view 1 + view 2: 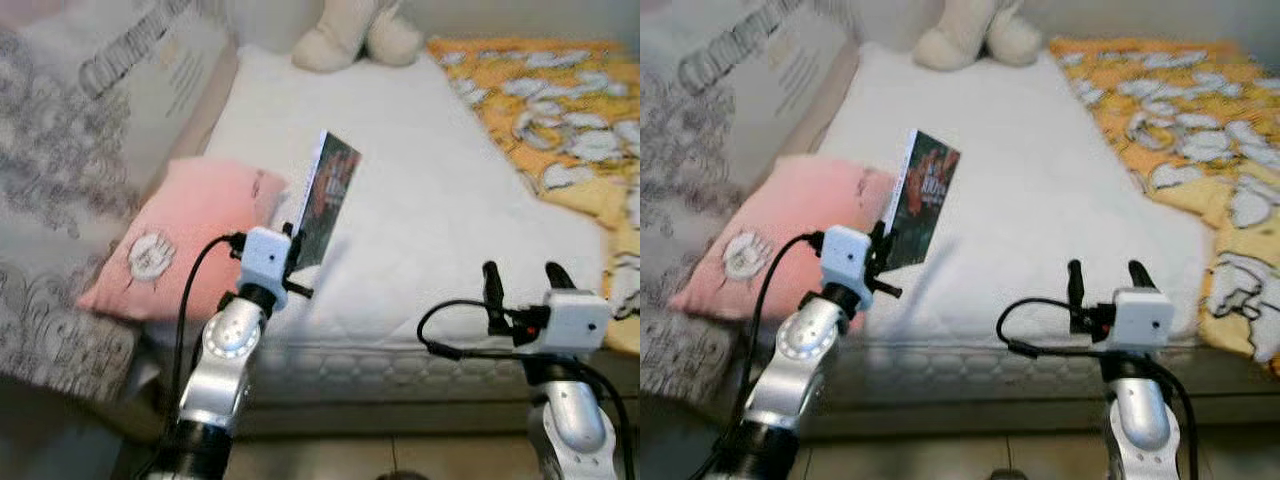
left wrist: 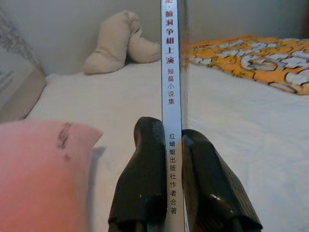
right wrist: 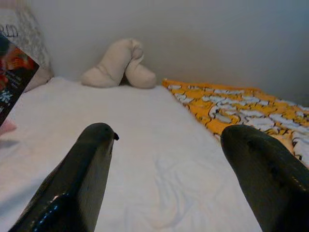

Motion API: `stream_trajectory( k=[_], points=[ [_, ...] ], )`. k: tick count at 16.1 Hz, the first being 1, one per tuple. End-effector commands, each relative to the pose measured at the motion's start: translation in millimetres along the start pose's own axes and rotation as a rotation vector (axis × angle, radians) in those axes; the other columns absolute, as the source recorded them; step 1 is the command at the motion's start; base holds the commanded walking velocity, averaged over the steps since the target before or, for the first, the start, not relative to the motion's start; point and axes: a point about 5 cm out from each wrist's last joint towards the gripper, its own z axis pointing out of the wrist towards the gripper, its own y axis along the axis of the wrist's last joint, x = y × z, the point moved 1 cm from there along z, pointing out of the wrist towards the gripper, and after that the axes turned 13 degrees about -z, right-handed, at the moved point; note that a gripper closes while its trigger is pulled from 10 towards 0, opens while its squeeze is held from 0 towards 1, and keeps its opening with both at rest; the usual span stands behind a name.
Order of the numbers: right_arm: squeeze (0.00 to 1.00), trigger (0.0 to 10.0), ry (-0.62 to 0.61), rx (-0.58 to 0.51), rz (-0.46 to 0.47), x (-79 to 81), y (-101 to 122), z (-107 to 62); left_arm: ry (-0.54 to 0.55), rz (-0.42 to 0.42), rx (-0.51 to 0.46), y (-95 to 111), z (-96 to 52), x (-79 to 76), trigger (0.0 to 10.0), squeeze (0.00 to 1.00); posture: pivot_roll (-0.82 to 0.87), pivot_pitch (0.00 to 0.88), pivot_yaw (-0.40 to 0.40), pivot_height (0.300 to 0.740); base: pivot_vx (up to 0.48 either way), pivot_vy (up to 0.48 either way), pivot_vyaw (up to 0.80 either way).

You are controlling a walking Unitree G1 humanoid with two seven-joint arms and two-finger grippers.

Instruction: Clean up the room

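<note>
A thin book (image 1: 326, 198) with a dark cover and a white spine (image 2: 171, 111) is held upright above the near left part of the white mattress (image 1: 440, 210). My left gripper (image 1: 296, 240) is shut on its lower end, both fingers (image 2: 145, 179) pressing the spine from either side. Beside it lies a pink pillow (image 1: 185, 235). My right gripper (image 1: 524, 282) hovers open over the mattress's front edge with nothing between its fingers (image 3: 82, 179).
An orange blanket with white patterns (image 1: 560, 110) covers the right side of the bed. A beige plush toy (image 1: 355, 35) rests at the far end against the wall. Grey patterned bedding and a large printed cushion (image 1: 90, 130) pile up on the left.
</note>
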Motion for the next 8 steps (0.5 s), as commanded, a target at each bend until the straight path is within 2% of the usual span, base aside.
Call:
stream_trajectory(
  k=[1, 5, 8],
  points=[
    [0.00, 10.0, 0.017, 0.000, -0.014, 1.7, -1.7, 3.4, -0.009, 0.011, -0.035, 9.4, 5.5, -6.0, 10.0, 0.00, -0.20, 0.000, 0.049, 0.740, 0.480, 0.000, 0.00],
    [0.00, 10.0, 0.034, 0.002, -0.016, 5.3, -3.3, 4.4, -0.013, -0.026, 0.004, 3.4, 7.7, -11.8, 10.0, 0.00, -0.21, 0.000, 0.053, 0.740, 0.480, 0.000, 0.00],
    [0.00, 10.0, 0.073, 0.015, 0.002, 8.4, -4.7, 2.0, 0.024, -0.056, 0.036, 1.3, 20.2, -2.9, 10.0, 0.00, -0.23, 0.000, 0.041, 0.740, 0.395, 0.000, 0.00]
  ],
)
